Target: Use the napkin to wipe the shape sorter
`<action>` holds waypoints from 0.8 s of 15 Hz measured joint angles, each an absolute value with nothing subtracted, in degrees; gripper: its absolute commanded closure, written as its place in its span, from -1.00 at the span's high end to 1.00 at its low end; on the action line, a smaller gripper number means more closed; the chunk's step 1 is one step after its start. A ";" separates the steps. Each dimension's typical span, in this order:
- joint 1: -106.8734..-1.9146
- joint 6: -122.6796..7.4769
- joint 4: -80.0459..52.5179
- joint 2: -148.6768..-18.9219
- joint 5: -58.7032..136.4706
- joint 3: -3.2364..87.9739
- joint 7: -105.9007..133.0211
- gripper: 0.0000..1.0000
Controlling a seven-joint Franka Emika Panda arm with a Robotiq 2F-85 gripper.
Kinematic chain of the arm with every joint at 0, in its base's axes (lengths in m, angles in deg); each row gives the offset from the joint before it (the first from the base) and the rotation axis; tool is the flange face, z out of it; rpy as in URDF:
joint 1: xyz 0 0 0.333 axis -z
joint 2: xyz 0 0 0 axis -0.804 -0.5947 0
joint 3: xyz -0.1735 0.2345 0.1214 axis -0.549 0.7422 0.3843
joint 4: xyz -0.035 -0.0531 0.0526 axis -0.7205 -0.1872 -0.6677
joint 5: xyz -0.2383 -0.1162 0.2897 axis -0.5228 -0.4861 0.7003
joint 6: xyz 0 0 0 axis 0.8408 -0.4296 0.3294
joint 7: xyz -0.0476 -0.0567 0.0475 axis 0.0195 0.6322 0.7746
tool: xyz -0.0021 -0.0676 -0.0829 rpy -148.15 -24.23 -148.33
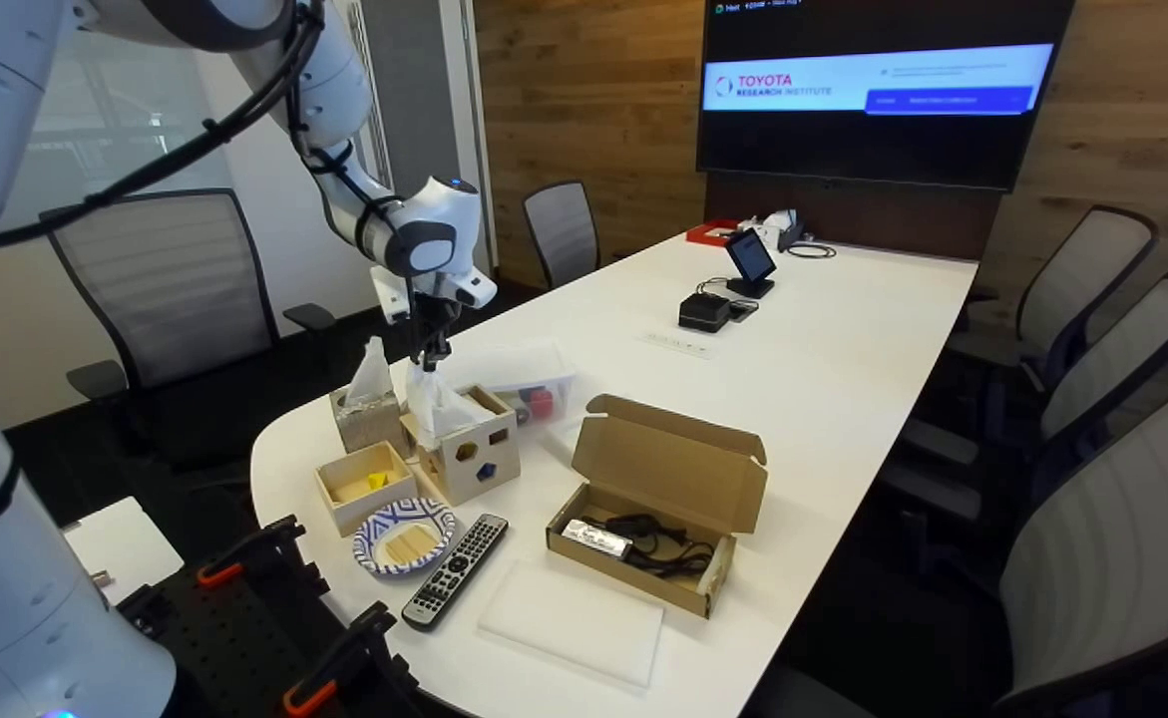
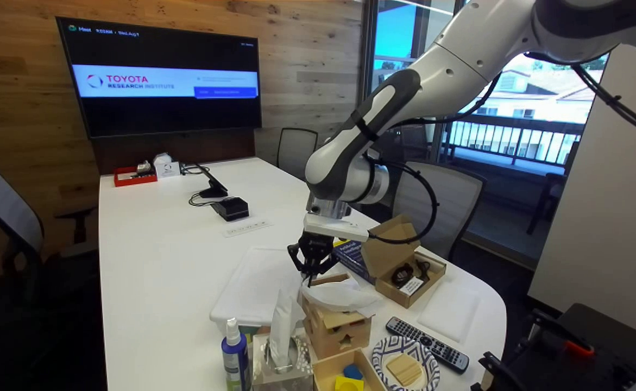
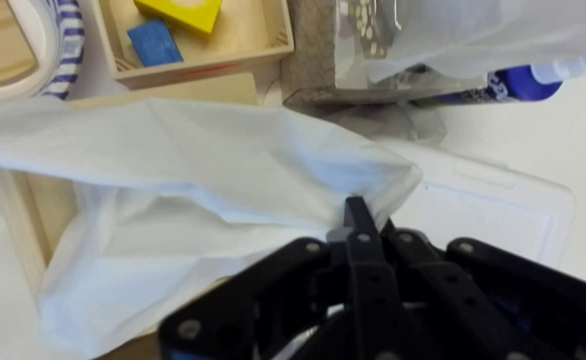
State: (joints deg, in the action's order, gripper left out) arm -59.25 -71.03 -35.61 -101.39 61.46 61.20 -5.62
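The napkin (image 3: 172,200), a thin white tissue, hangs from my gripper (image 3: 373,216), which is shut on one corner of it. Its loose part spreads over the top of the shape sorter (image 1: 469,474), a light-wood cube with dark shaped holes. In both exterior views the gripper (image 1: 431,361) points down just above the sorter's edge, on the side by the plastic container. The napkin (image 2: 342,297) drapes across the top opening and hides much of it. From the wrist view, only strips of the sorter's wooden rim (image 3: 17,235) show around the cloth.
Close beside the sorter stand a tissue box (image 1: 372,427) and a wooden tray (image 1: 344,507) with coloured blocks. A spray bottle (image 2: 233,361), patterned bowl (image 1: 366,550), remote (image 1: 459,570) and open cardboard box (image 1: 663,469) are nearby. A translucent container (image 2: 258,279) lies behind the gripper.
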 measured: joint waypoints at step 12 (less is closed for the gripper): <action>-68.37 -56.45 -33.84 -103.65 58.02 47.63 -30.18 -0.99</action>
State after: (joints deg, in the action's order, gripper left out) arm -68.37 -56.45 -33.84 -103.65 58.02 47.63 -30.18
